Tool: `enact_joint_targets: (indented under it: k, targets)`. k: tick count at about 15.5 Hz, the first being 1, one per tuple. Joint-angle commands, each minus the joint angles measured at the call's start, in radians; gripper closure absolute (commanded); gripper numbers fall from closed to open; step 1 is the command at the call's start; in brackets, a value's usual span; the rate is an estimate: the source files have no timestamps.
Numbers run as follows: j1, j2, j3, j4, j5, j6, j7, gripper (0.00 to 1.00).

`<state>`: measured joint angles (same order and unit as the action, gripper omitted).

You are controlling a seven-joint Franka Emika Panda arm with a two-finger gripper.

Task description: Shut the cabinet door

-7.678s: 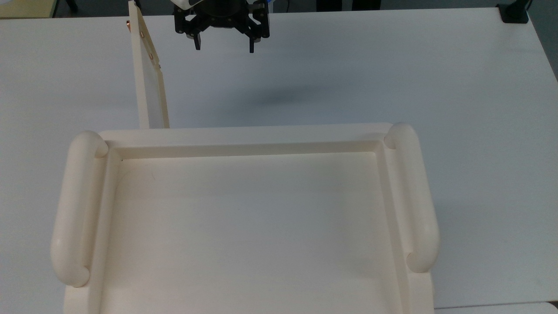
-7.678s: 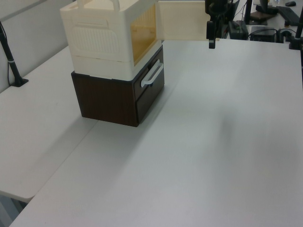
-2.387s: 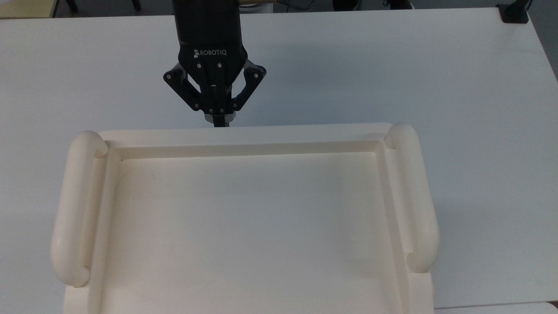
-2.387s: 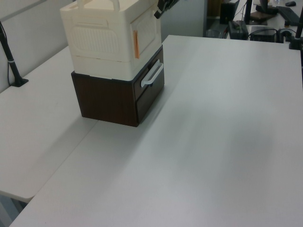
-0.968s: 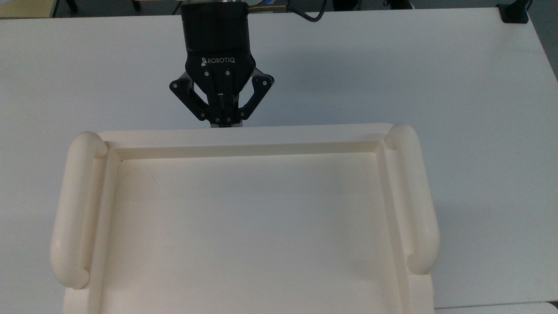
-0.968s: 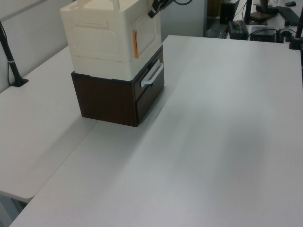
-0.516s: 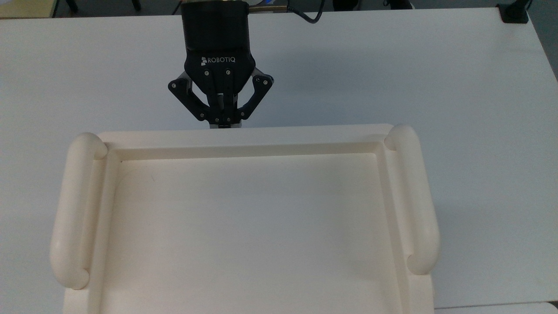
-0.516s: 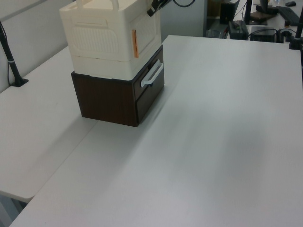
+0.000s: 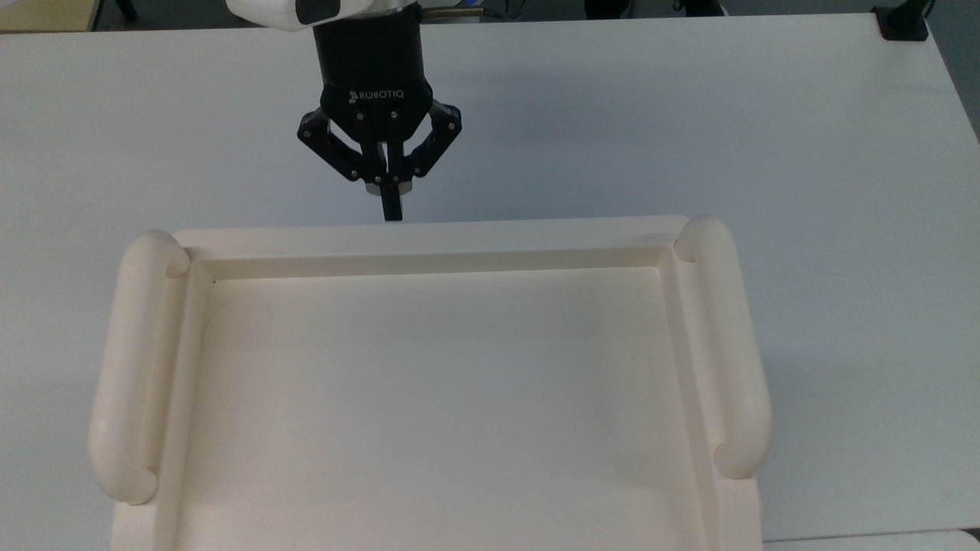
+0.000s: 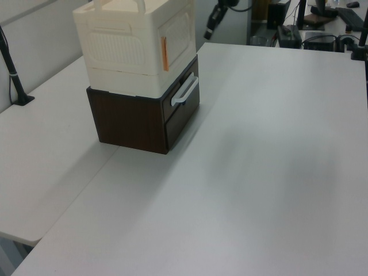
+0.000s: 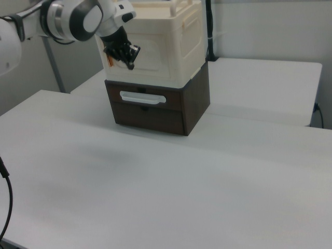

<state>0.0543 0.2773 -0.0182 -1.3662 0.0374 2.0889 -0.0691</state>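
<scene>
Since the frame half a second back, my gripper (image 9: 391, 200) has drawn away from the cabinet (image 10: 138, 49): in the top view the fingertips then sat right at the rim of the recessed top, and now a narrow strip of white table (image 9: 689, 115) shows around them, while in the left view my gripper (image 10: 214, 18) has gone from the cabinet's upper corner to open air at about 2 o'clock from it. Against the earliest frames, the cabinet door (image 10: 178, 35) no longer stands swung out over the table; it lies flush in the cream front, its orange edge strip upright at the corner, and the right view shows the same panel (image 11: 150, 52) seated in its frame above the dark drawer unit (image 11: 155, 106) that the cabinet stands on. I judge the closing done and this position to be a retreat, the wrist pointing mostly down in front of the door so as to clear it without dragging it open. My fingers (image 9: 393, 207) are pressed together into one thin dark bar at 6 o'clock from the gripper body, with no gap between them; they hold nothing and touch nothing, and in the right view my gripper (image 11: 129, 56) hangs just in front of the door face.
</scene>
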Motion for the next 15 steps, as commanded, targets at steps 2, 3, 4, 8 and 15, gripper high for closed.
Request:
enact_joint_targets:
  k: [2, 3, 4, 8, 15]
  targets:
    - [0.027, -0.101, -0.011, -0.065, -0.118, -0.297, -0.024, 1.00]
    - [0.042, -0.113, -0.011, -0.073, -0.137, -0.353, -0.024, 1.00]
    - [0.053, -0.125, -0.016, -0.083, -0.140, -0.387, -0.024, 0.99]
    - [0.082, -0.168, -0.039, -0.137, -0.126, -0.449, -0.012, 0.98]
    - [-0.033, -0.262, -0.023, -0.197, -0.103, -0.489, -0.027, 0.96]
